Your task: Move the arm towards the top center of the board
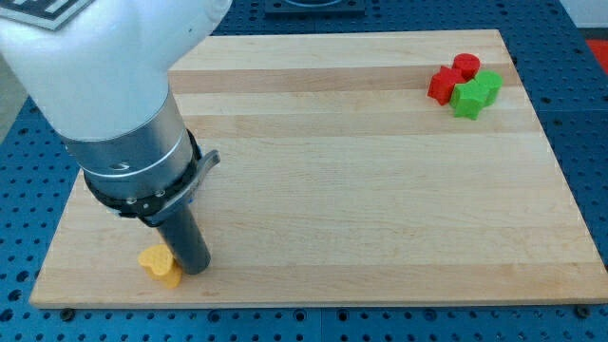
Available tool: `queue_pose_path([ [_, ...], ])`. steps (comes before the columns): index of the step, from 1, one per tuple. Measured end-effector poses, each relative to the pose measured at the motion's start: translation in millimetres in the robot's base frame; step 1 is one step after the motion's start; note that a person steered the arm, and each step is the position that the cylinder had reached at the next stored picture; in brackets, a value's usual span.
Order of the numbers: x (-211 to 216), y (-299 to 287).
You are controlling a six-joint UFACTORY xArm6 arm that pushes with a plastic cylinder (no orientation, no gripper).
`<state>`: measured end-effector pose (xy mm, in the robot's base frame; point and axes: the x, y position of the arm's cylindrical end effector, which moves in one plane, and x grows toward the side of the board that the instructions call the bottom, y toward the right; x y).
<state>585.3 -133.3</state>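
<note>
still at the start, by my judgement: my tip (195, 271) has no jaws, grasps nothing, and rests touching the yellow block (160, 265) on that block's right. the board (332, 171)'s top centre lies well up and rightward of that block, a clear diagonal slide.

The wooden board (342, 171) rests on a blue perforated table (589, 114). At least 5 blocks lie on the board: a yellow block (159, 265) near the view's bottom left, and 2 red blocks (442, 85) (465, 66) touching 2 green blocks (475, 94) at the top right.
</note>
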Motion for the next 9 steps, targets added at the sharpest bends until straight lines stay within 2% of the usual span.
queue_pose_path([
  [2, -5, 30],
  [3, -49, 27],
  [7, -132, 30],
  [9, -154, 5],
])
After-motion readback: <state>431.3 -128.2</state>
